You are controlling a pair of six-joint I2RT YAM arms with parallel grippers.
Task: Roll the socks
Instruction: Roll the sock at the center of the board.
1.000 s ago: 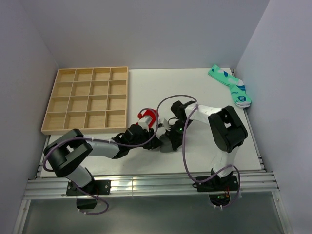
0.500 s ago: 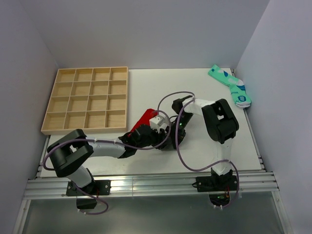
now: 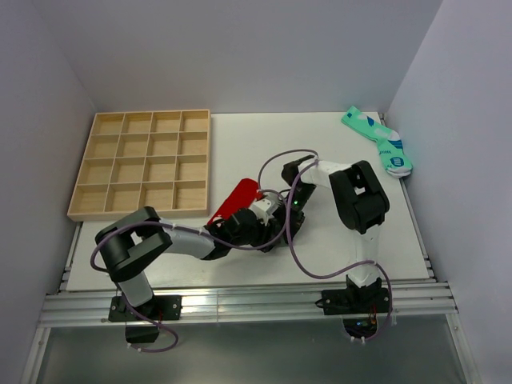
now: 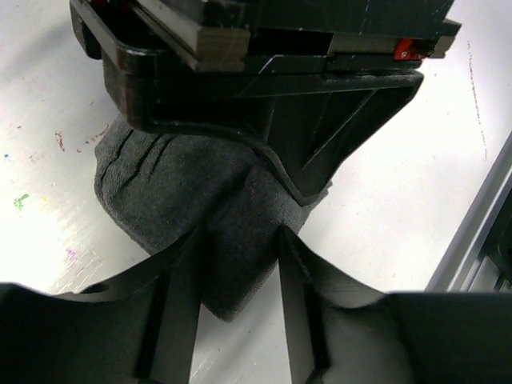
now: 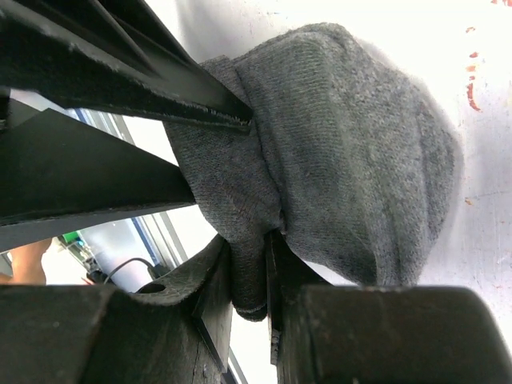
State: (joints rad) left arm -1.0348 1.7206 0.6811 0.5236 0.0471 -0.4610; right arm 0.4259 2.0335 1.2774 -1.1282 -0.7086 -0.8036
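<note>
The dark grey sock (image 5: 360, 144) lies bunched on the white table between both grippers. My right gripper (image 5: 250, 248) is shut on a fold of it, the fabric pinched between the fingers. My left gripper (image 4: 238, 236) faces it from the other side, its jaws apart around the grey sock's (image 4: 160, 176) pointed end, with table showing beside one finger. In the top view both grippers meet near the table's front middle, left gripper (image 3: 268, 228) and right gripper (image 3: 288, 222), and they hide most of the grey sock. The red sock (image 3: 234, 200) lies flat and stretched out just left of them, held by nothing.
A wooden tray (image 3: 136, 211) with several square compartments sits at the back left. A pair of mint-green socks (image 3: 380, 142) lies at the back right corner. The metal rail (image 3: 256, 304) runs along the near edge, close to the grippers.
The red sock, bunched at my left gripper a second ago, now lies stretched out flat. My left gripper moved right onto the grey sock and its jaws widened. The right grip holds.
</note>
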